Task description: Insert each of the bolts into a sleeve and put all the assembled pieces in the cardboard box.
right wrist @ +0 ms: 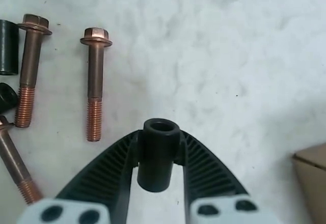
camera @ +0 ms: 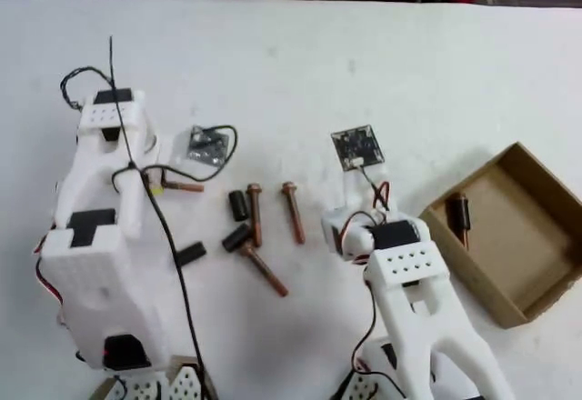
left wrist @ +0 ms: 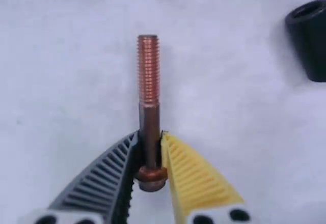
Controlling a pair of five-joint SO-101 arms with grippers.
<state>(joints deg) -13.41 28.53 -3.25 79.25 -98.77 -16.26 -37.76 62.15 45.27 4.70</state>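
1. The left gripper [left wrist: 149, 138] is clamped on a copper bolt [left wrist: 148, 81], pinching the plain shank just beside the flanged head. This leaves the whole threaded end sticking out free, and that is the end that has to enter a bore.
2. The right gripper [right wrist: 159, 135] is closed around a black sleeve [right wrist: 159, 158]. It presses on the sleeve's sides, so the open mouth points away from the wrist (a grip across the mouth would block the bolt).
3. In the high view the two held parts are well apart and not lined up. I judge the insertion has not begun and the arms must first bring thread and bore end to end.
4. Between the arms, on the white table [camera: 409, 73], lie three loose bolts [camera: 293, 211] and two loose sleeves [camera: 238, 205]. A third dark piece [camera: 190, 254] is probably another sleeve, though it is too small to be sure.
5. The cardboard box [camera: 514, 232] sits beside the right arm and already holds one assembled piece [camera: 459, 214] near its wall. With the box that close, the right arm seems the natural one for drop-offs.
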